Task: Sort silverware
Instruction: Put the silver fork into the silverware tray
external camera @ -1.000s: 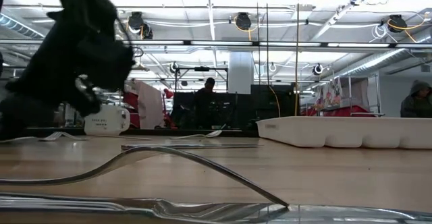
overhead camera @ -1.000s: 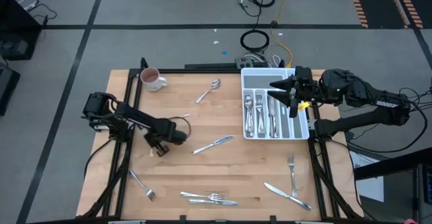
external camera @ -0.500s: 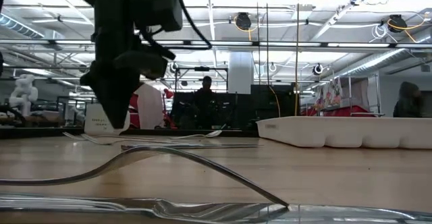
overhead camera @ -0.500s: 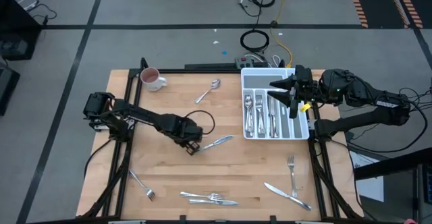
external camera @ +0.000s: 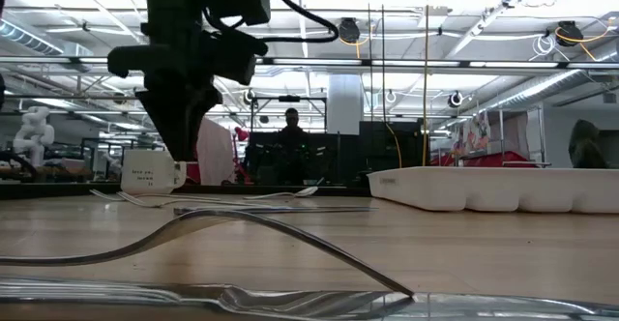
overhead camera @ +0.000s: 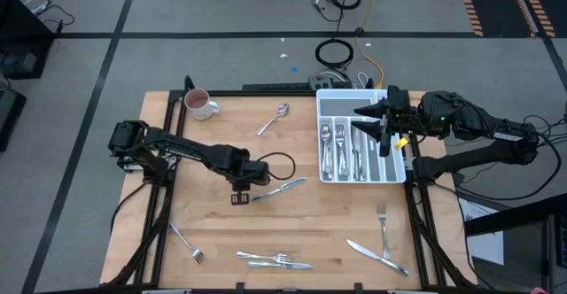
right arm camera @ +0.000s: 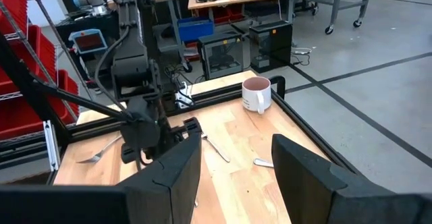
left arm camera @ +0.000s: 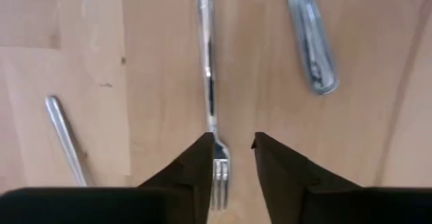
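Observation:
My left gripper (overhead camera: 237, 197) (left arm camera: 233, 137) points straight down over the middle of the table, open and well above the wood (external camera: 184, 152). In its wrist view a fork (left arm camera: 209, 82) lies flat on the table, its tines (left arm camera: 219, 173) showing between my fingers. A knife handle (left arm camera: 310, 48) lies beside it. In the high view a knife (overhead camera: 282, 188) lies just right of this gripper. My right gripper (overhead camera: 379, 126) (right arm camera: 236, 143) waits open above the white tray (overhead camera: 319, 143), which holds several pieces of silverware.
A spoon (overhead camera: 275, 119) lies at the far middle, with a white mug (overhead camera: 199, 104) at the far left. A fork (overhead camera: 186, 241) lies near left, a fork and knife (overhead camera: 275, 259) by the near edge. Another fork (overhead camera: 383, 219) and knife (overhead camera: 376, 254) lie near right.
My left gripper has gone toward the table's right edge and risen. It has turned from a tilted pose to pointing straight down, near the knife's left end. My right arm has kept still.

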Robot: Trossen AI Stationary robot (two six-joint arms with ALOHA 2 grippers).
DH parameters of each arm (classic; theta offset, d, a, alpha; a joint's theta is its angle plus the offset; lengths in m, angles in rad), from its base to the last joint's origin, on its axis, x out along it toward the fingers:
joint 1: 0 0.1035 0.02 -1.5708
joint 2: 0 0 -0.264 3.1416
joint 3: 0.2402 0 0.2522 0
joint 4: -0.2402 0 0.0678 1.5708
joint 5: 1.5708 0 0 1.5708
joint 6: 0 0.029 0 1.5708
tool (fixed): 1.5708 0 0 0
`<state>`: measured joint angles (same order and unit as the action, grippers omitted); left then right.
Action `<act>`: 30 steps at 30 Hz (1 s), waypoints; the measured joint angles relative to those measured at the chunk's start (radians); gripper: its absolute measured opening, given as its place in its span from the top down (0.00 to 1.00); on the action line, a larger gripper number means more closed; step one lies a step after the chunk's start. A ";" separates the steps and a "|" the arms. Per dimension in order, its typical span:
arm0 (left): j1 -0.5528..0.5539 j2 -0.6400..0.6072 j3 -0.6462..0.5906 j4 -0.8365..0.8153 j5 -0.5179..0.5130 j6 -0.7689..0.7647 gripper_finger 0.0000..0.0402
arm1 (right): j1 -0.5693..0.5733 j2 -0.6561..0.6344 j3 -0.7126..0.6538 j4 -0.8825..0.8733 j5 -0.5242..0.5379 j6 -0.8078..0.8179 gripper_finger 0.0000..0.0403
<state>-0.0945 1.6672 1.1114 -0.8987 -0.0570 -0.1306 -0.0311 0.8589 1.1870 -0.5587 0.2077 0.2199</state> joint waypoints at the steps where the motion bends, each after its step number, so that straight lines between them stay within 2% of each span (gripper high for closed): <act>1: 0.007 0.000 -0.002 -0.001 0.000 0.011 0.69 | 0.000 0.000 0.000 0.000 0.000 0.000 0.58; 8: 0.056 0.000 -0.005 0.033 0.002 0.073 0.52 | 0.000 0.000 0.000 0.001 0.000 0.003 0.58; 12: 0.057 0.000 -0.005 0.036 0.005 0.118 0.46 | 0.000 0.000 0.000 0.001 0.000 0.001 0.58; 15: 0.063 0.000 -0.005 0.037 0.055 0.121 0.45 | 0.000 0.000 0.000 0.001 0.000 -0.005 0.58; 18: 0.063 0.000 -0.019 0.058 0.053 0.150 0.45 | 0.000 0.000 0.000 0.000 0.000 -0.017 0.58; 26: 0.102 0.000 -0.144 0.152 0.100 0.166 0.45 | 0.000 0.000 0.000 -0.012 0.000 -0.023 0.58; 30: 0.133 0.002 -0.217 0.266 0.152 0.165 0.47 | 0.000 0.000 0.000 -0.023 0.000 -0.023 0.58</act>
<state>0.0383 1.6691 0.8941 -0.6325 0.0951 0.0347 -0.0311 0.8585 1.1870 -0.5812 0.2077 0.1970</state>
